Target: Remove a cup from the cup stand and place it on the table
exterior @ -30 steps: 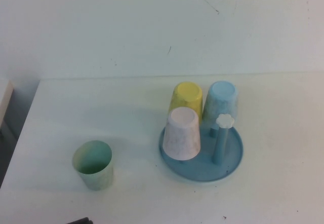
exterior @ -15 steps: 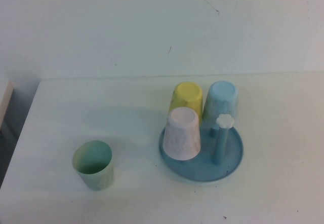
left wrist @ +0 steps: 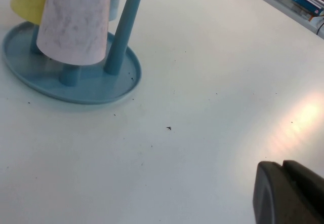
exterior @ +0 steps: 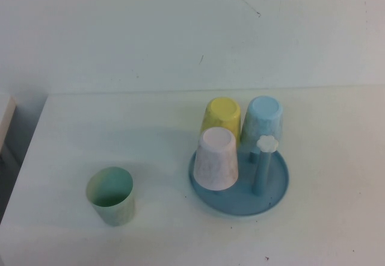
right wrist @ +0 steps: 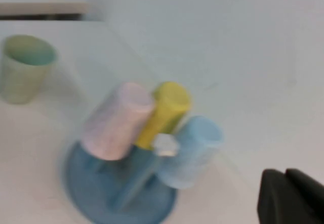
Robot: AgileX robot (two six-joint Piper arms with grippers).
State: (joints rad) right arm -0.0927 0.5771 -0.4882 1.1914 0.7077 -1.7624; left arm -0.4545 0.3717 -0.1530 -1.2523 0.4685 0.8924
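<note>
The cup (exterior: 110, 195) stands upright, mouth up, on the table (exterior: 337, 230), well to the left of the stand (exterior: 240, 182) and apart from it; the right wrist view shows it too (right wrist: 23, 68), alone on the white surface beyond the stand (right wrist: 119, 196). The stand sits right of the table's centre, and three cups hang upside down on its pegs: a pinkish-white cup (exterior: 216, 159) at the near left, a yellow cup (exterior: 221, 121) behind it, and a light blue cup (exterior: 263, 123) at the far right. One peg (exterior: 262, 168) at the near right is bare, its white flower knob (exterior: 267, 142) showing on top. In the left wrist view the stand's dish (left wrist: 30, 72) lies flat on the table (left wrist: 202, 82), with the pinkish-white cup (left wrist: 76, 21) and yellow cup (left wrist: 28, 1) over their pegs and the bare peg (left wrist: 123, 34) beside them. Neither arm appears in the high view. The left gripper (left wrist: 288, 193) shows only as a dark edge above bare table, away from the stand; it is closed. The right gripper (right wrist: 291, 196) likewise shows only as a dark corner, raised above the table near the stand, holding nothing visible, and it is closed.
</note>
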